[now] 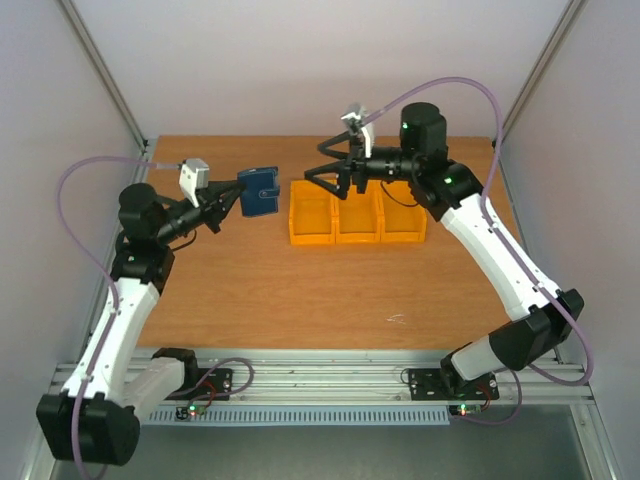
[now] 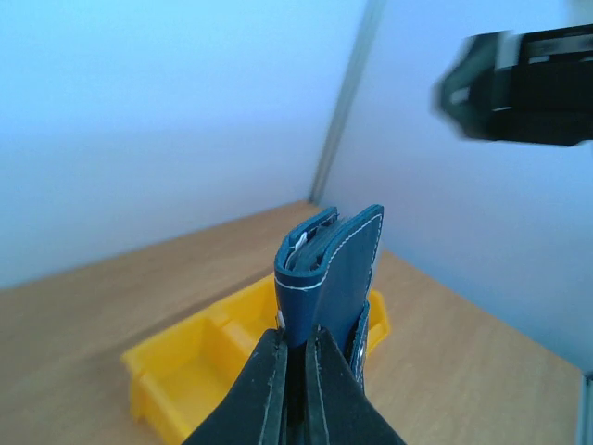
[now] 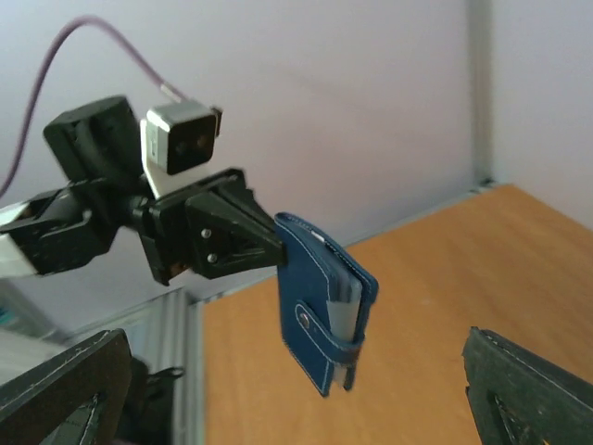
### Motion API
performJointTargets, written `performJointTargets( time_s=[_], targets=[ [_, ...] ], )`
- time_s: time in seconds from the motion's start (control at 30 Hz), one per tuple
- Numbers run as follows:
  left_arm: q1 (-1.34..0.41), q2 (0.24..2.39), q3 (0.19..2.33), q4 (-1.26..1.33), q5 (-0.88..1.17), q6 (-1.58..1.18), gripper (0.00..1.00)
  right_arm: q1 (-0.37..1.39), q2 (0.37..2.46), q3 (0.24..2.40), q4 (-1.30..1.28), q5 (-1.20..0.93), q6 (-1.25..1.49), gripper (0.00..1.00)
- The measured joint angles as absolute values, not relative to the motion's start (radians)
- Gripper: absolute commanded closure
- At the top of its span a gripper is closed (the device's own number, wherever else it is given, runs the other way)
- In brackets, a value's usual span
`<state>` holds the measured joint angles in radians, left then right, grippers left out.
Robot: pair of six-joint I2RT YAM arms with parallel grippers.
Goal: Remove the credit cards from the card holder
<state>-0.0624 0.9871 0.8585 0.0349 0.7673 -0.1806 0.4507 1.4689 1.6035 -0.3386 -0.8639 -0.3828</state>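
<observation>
One edge of card holder point(image 1: 260, 191) pinched by left gripper point(image 1: 232, 197) — right gripper point(image 1: 323, 181) agape.

We find the card holder point(image 1: 260, 191) in the left gripper point(image 1: 235, 197), above the table's point(image 1: 300, 290) far left, just left of a row of bins point(image 1: 357, 238); the right gripper point(image 1: 320, 183) hangs over them.

arms point(image 1: 500, 265): white shells, black joints | cables point(image 1: 440, 83): purple | wrist cameras point(image 1: 194, 176): white

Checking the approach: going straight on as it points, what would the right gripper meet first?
Most likely the wallet, held in the air by the left gripper; depth is hard to judge.
</observation>
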Motion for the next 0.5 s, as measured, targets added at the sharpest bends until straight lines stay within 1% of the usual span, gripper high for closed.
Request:
performJointTargets(
  time_s=[0.1,0.2,0.27,0.3,0.47,0.5],
  targets=[
    [-0.076,0.918,0.851,0.092,0.844,-0.169,1.0,0.515,1.508,1.666,-0.397,-0.916,-0.418,0.01],
    [-0.097,0.889,0.848,0.144,0.878,-0.191,1.0,0.555,1.539,1.699,-0.419,-0.969,-0.429,0.02],
    [-0.111,0.883,0.846,0.175,0.886,-0.211,1.0,0.577,1.557,1.704,-0.424,-0.994,-0.43,0.07],
    [-0.118,0.882,0.843,0.185,0.889,-0.221,1.0,0.586,1.567,1.707,-0.432,-1.001,-0.433,0.14],
    [-0.154,0.876,0.832,0.206,0.896,-0.24,1.0,0.602,1.61,1.716,-0.464,-1.011,-0.451,0.57],
    [-0.159,0.875,0.831,0.209,0.896,-0.242,1.0,0.603,1.618,1.716,-0.466,-1.017,-0.445,0.69]
  ],
)
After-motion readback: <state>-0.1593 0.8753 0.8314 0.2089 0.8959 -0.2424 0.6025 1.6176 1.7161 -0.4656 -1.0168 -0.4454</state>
